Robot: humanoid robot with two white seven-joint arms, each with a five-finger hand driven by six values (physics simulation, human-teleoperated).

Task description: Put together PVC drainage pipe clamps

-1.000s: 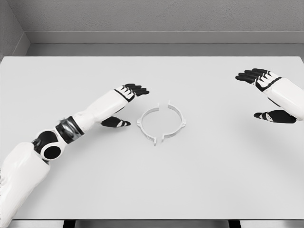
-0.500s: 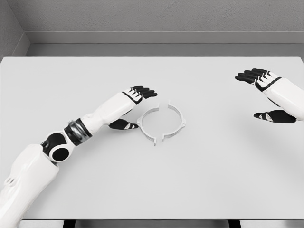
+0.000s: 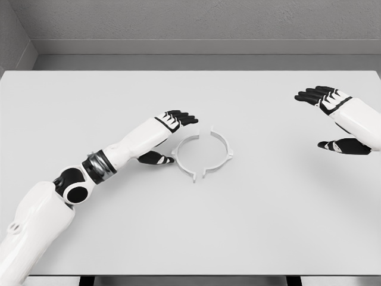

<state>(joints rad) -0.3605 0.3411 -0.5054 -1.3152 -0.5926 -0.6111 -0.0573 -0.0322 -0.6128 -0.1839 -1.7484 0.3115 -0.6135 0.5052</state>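
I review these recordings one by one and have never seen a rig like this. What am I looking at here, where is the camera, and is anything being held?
This is a simulator's render, seen from a camera on a humanoid robot's head, looking down at a white table. The two white arms with black five-finger hands are the robot's own. The left hand reaches in from the lower left and sits right beside a white ring-shaped pipe clamp, its fingers spread, thumb low near the ring's left edge. The clamp lies flat on the table and shows small gaps where its two halves meet. The right hand is at the far right, open and well away from the clamp. Nothing is held yet by either hand.
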